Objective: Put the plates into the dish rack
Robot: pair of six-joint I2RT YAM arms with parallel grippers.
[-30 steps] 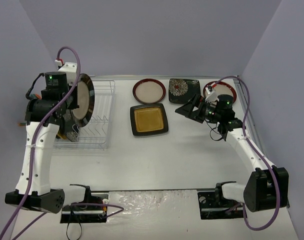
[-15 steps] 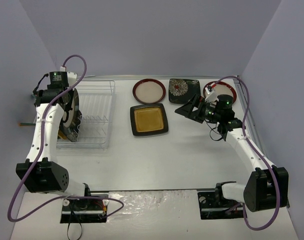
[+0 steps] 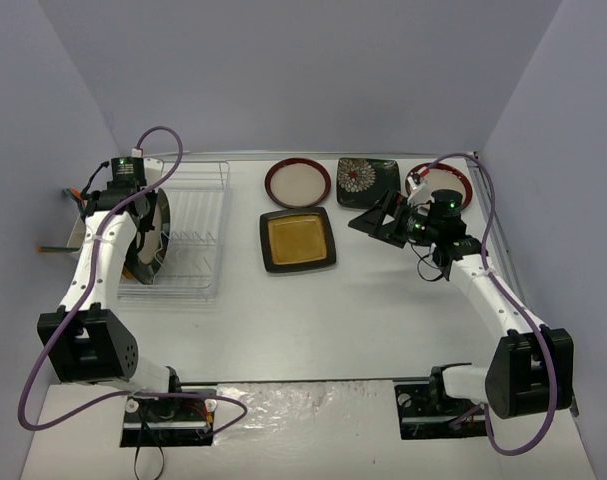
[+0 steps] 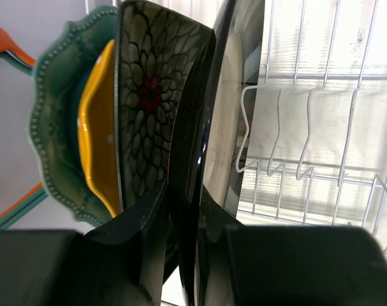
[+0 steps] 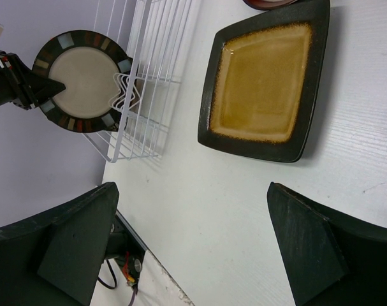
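Dark-rimmed plate (image 5: pixel 85 78) stands on edge at the dish rack's (image 3: pixel 205 190) left end, beside stowed plates (image 4: pixel 142 102) — left gripper (image 4: pixel 183 217) pinches its rim for slotting; right gripper (image 5: pixel 193 239) hovers wide-open near the amber plate (image 5: pixel 263 83).

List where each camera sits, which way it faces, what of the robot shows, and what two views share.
Top external: above and behind the bases, looking down over the table; both arms show whole.
Left wrist: at the dish rack, facing along the left gripper, shut on a round dark-rimmed plate.
Right wrist: over the table, facing left past the open right gripper at the square amber plate.
Shared: both wrist views show that round plate; top and right wrist show the amber one.
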